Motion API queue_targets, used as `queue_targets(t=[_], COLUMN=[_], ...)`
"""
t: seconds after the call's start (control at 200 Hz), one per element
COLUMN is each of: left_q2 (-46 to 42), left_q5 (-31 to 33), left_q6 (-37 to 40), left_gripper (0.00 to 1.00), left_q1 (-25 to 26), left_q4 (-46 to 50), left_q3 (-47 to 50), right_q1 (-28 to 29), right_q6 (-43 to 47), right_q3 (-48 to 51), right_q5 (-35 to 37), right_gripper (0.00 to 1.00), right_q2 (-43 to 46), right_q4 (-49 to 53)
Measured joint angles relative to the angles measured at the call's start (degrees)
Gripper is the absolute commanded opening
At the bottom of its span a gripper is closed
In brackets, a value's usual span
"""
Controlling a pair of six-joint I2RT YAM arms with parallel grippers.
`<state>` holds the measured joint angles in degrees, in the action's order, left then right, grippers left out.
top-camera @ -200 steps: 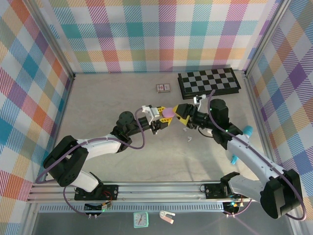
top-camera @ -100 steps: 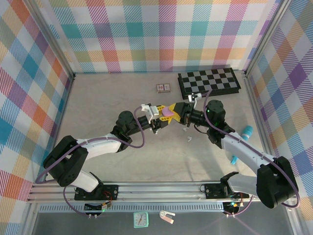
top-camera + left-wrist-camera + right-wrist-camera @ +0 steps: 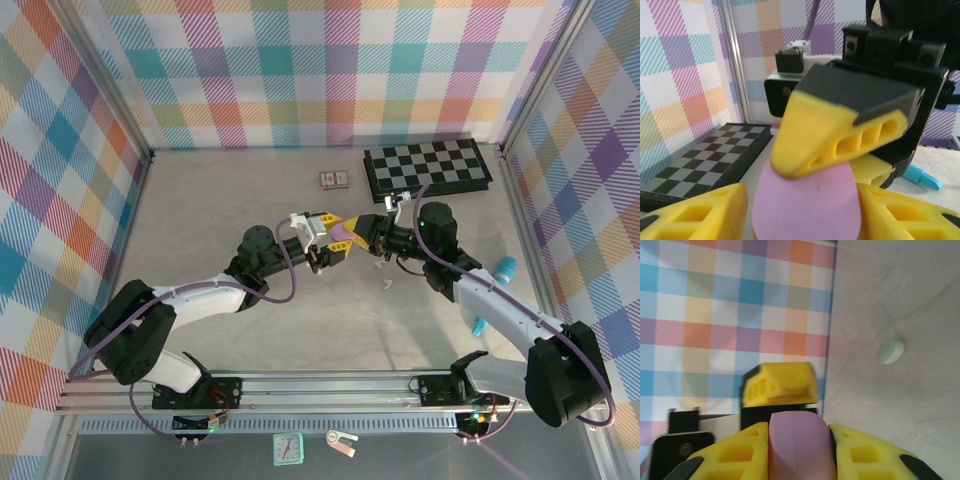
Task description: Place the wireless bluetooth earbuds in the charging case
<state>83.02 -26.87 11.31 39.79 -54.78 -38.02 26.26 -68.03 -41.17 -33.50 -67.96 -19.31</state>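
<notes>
Purple charging case (image 3: 342, 231): off the table (image 3: 220, 200), held in the air at mid-workspace where the two arms meet tip to tip. In the wrist views it reads as a smooth pink-purple pebble; lid seam not resolvable.

Right gripper (image 3: 358, 236): clamped on the case. Right wrist view shows both yellow fingers (image 3: 866, 456) pressed to its sides; in the left wrist view one of them lies across the top of the case.

Left gripper (image 3: 331, 237): its fingers (image 3: 700, 212) flank the case, close against it. Cannot tell whether they press on it.

White earbud (image 3: 386, 285): tiny, lying on the table just nearer than the right gripper, apart from the case. Second white piece (image 3: 377, 266) close beside it; too small for detail.

Further out: chessboard (image 3: 427, 167) flat by the back wall, small card box (image 3: 333, 179) to its left, teal stick (image 3: 922, 177) on the table beyond the right arm.
</notes>
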Motion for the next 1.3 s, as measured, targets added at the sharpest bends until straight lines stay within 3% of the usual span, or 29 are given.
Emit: queue_targets(t=[0.215, 0.43, 0.545, 0.815, 1.065, 1.215, 1.3], left_q2=[-4.17, -8.37, -9.84, -14.6, -16.02, -16.44, -16.85], left_q5=[1.4, 4.09, 5.44, 11.52, 15.5, 16.65, 17.68], left_q6=[3.34, 4.17, 4.24, 4.13, 3.13, 1.36, -0.61], left_gripper=[0.76, 0.86, 1.0, 1.0, 1.0, 1.0, 1.0], left_q1=[0.0, 0.0, 0.0, 0.07, -0.2, -1.79, -3.89], left_q4=[6.38, 15.15, 19.96, 26.58, 28.57, 29.66, 30.67], left_q3=[1.55, 5.64, 6.43, 10.03, 10.25, 10.67, 10.67], right_q1=[-2.95, -3.72, -3.72, -3.72, -3.72, -3.78, -3.82], right_q6=[10.1, 17.55, 20.0, 23.34, 24.04, 25.44, 26.77], right_q3=[-4.79, -13.31, -18.51, -33.86, -46.29, -52.11, -53.72], right_q5=[4.26, 8.87, 11.1, 13.07, 13.4, 13.31, 14.08], right_gripper=[0.2, 0.18, 0.18, 0.18, 0.19, 0.23, 0.33], right_q2=[-3.54, -17.14, -25.97, -45.97, -58.23, -62.66, -63.19], right_q4=[8.94, 13.22, 14.21, 16.9, 20.7, 22.84, 24.57])
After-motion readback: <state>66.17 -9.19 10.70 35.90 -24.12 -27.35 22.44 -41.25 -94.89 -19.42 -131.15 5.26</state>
